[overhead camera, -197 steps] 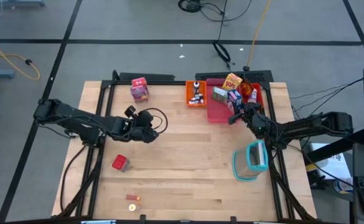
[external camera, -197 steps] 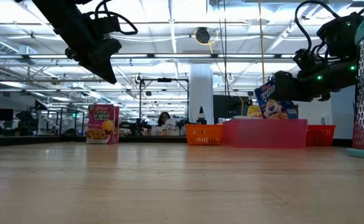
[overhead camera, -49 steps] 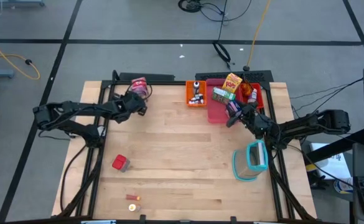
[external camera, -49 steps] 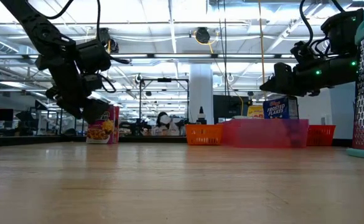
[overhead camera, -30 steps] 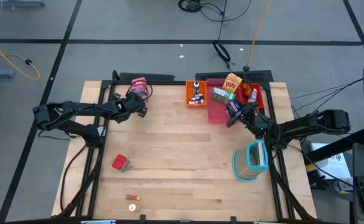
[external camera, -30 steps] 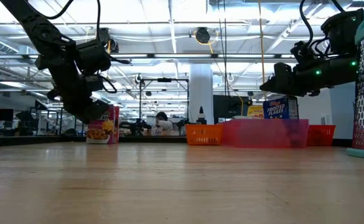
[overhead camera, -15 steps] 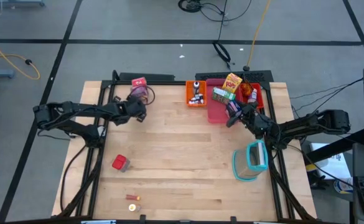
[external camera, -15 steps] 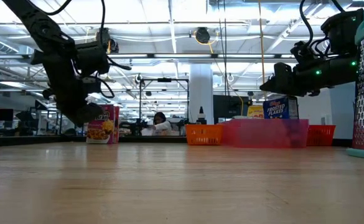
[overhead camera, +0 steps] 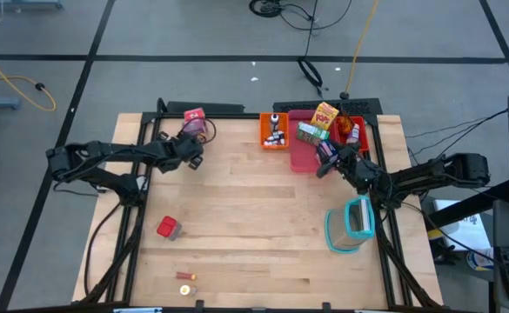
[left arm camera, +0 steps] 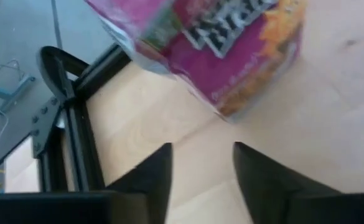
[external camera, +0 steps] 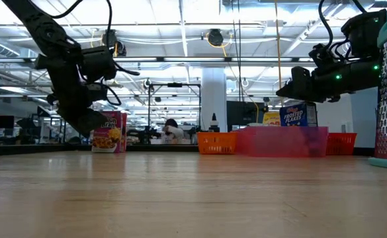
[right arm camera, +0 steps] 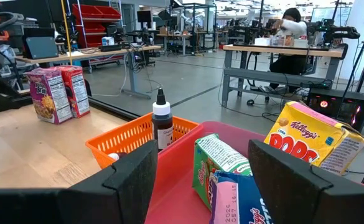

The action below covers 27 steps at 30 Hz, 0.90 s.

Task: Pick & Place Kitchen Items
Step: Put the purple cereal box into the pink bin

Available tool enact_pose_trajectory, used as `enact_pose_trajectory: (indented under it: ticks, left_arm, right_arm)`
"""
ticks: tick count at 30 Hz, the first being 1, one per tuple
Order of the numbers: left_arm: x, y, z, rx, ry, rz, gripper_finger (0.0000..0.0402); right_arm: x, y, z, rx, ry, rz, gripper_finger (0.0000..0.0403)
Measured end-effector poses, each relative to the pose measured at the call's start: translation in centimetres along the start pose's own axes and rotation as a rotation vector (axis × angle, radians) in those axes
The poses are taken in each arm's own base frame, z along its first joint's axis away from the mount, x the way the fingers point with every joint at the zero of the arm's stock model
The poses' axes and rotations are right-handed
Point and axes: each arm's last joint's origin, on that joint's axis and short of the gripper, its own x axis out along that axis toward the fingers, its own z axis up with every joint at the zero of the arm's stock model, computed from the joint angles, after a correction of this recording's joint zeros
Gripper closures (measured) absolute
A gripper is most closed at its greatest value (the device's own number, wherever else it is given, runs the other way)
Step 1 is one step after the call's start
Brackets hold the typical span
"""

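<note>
A pink printed carton (overhead camera: pixel 194 115) stands upright on its base at the table's far left, also in the low view (external camera: pixel 110 131). My left gripper (left arm camera: pixel 200 163) is open just short of it on the near side, slanting down; the carton (left arm camera: pixel 219 50) lies ahead of the fingertips, not between them. My right gripper (right arm camera: pixel 201 149) is open and level over the near edge of the pink tray (overhead camera: pixel 303 158). That tray holds a yellow carton (overhead camera: pixel 325 114), a green one (overhead camera: pixel 307 132) and a blue one (overhead camera: pixel 328 139). A red cube (overhead camera: pixel 168 228) lies near left.
An orange basket (overhead camera: pixel 274 130) with small dark-capped bottles stands left of the pink tray. A teal-rimmed clear container (overhead camera: pixel 351 223) sits at the near right. Small orange bits (overhead camera: pixel 186 278) lie by the near edge. Bare wood spans the table's middle.
My left gripper has moved in toward the pink carton, away from the table's near edge, and come down, so it is now close at the carton's near side. The carton stands where it was.
</note>
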Motion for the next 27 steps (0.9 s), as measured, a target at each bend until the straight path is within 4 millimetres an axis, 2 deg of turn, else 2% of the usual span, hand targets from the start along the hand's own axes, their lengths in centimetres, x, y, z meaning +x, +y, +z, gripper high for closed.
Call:
enact_pose_trajectory:
  ticks: [6, 11, 20, 27]
  left_arm:
    - [0.5, 0.4, 0.9, 0.014, -0.049, 0.002, 0.0140]
    - [0.9, 1.0, 1.6, 0.063, -0.083, 0.017, 0.0096]
    - [1.9, 2.4, 2.2, 0.140, -0.079, 0.056, 0.0080]
    - [2.4, 2.6, 2.7, 0.255, -0.112, -0.103, 0.0080]
  right_arm:
    - [0.0, 0.0, 0.0, 0.000, 0.000, 0.000, 0.0161]
    - [0.0, 0.0, 0.0, 0.000, 0.000, 0.000, 0.0161]
    - [0.0, 0.0, 0.0, 0.000, 0.000, 0.000, 0.0161]
    - [0.0, 0.0, 0.0, 0.000, 0.000, 0.000, 0.0161]
